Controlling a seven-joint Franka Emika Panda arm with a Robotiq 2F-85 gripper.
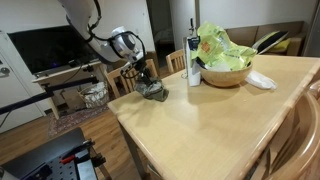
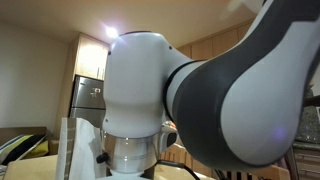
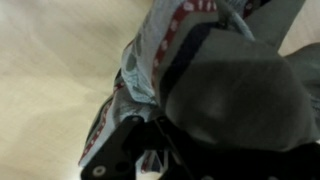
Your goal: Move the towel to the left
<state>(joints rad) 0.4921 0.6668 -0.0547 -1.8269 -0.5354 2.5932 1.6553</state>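
My pincer [image 1: 150, 80] is clamped on the towel [image 1: 155, 91], which sits bunched at the far corner of the bench [image 1: 200, 125], by its edge; I hold a gathered fold and am about to let go and leave the cloth on the bench

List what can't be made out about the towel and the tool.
- Tool: jaws too small in an exterior view, a dark blur in the wrist view.
- Towel: partly covered by the tool; blurred in the wrist view.
- Table: hidden behind the arm in an exterior view.
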